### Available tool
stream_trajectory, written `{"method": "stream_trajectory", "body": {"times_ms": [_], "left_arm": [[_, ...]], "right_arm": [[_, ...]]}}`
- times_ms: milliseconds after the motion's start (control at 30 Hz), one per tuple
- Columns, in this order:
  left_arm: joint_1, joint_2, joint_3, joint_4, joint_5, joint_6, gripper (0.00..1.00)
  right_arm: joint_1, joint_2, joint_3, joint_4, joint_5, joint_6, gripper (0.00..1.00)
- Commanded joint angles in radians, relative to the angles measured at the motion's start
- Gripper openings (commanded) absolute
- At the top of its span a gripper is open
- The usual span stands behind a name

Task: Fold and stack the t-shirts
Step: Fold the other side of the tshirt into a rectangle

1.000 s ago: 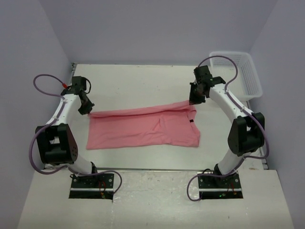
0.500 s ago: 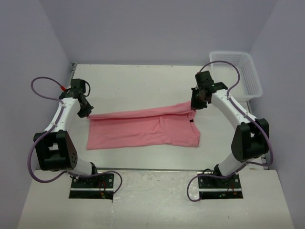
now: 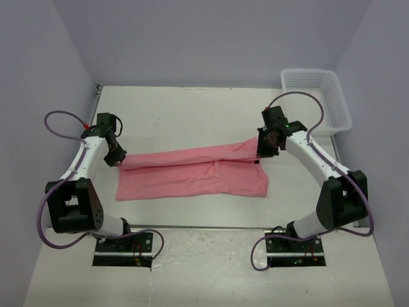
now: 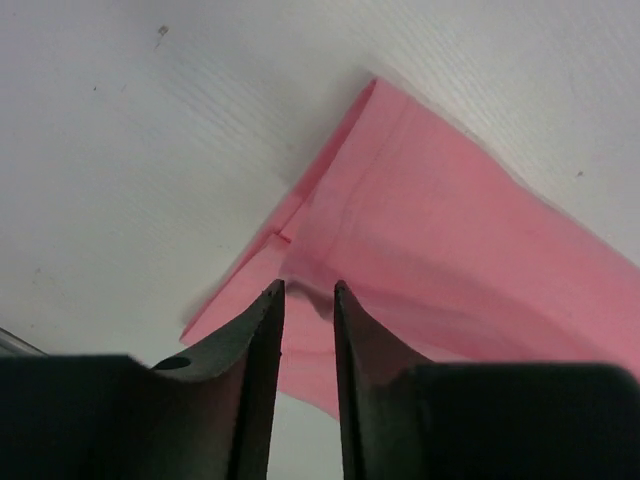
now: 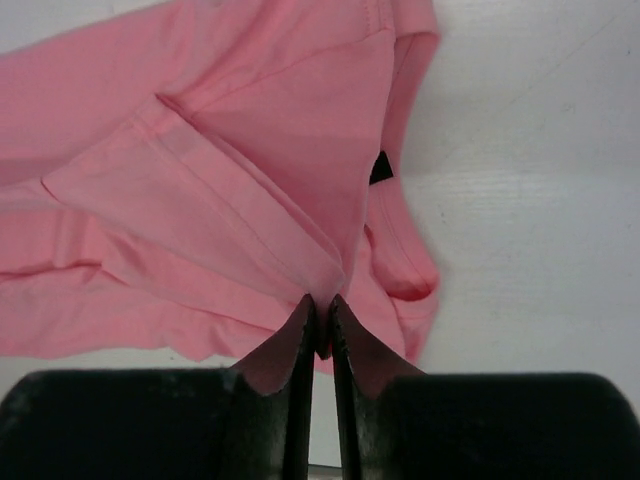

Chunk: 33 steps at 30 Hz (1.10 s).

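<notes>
A salmon-pink t-shirt (image 3: 192, 173) lies spread across the middle of the table. Its far edge is lifted and stretched in a band between both grippers. My left gripper (image 3: 117, 158) is opening at the far left corner just above the table. In the left wrist view its jaws (image 4: 309, 292) stand narrowly apart, with a fold of the shirt (image 4: 450, 260) at the tips. My right gripper (image 3: 262, 148) is shut on the far right corner. In the right wrist view its tips (image 5: 322, 305) clamp a bunch of the fabric (image 5: 200, 180), with the neck tag showing.
A white mesh basket (image 3: 319, 96) stands at the table's far right corner, beyond the right arm. Bare table (image 3: 192, 115) lies beyond the shirt. The near table edge runs just in front of the shirt's hem.
Both grippers have moved toward the near edge, drawing the shirt's lifted far edge over the flat part. The stretched band now sits lower and closer to me.
</notes>
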Motion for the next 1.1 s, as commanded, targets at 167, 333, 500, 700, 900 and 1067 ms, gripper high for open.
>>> {"method": "stream_trajectory", "body": {"times_ms": [167,333,500,700,900,1067], "left_arm": [[-0.147,-0.282,-0.088,-0.039,-0.084,-0.140,0.87],[-0.239,-0.258,0.048,-0.058,-0.197,-0.155,0.85],[-0.242,-0.051,0.133,0.024,-0.020,-0.053,0.00],[-0.271,0.121,0.113,0.156,0.152,-0.012,0.00],[-0.279,0.205,0.110,0.194,0.172,0.014,0.00],[-0.279,0.211,0.105,0.209,0.186,0.022,0.00]], "right_arm": [[0.147,-0.319,-0.103,0.019,0.010,0.117,0.96],[0.146,-0.125,0.126,-0.064,0.105,0.040,0.95],[0.144,0.128,0.290,-0.026,0.025,0.015,0.00],[0.147,0.354,0.444,-0.018,-0.140,-0.044,0.45],[0.146,0.446,0.476,-0.035,-0.144,-0.063,0.75],[0.146,0.466,0.458,-0.021,-0.147,-0.049,0.61]]}}
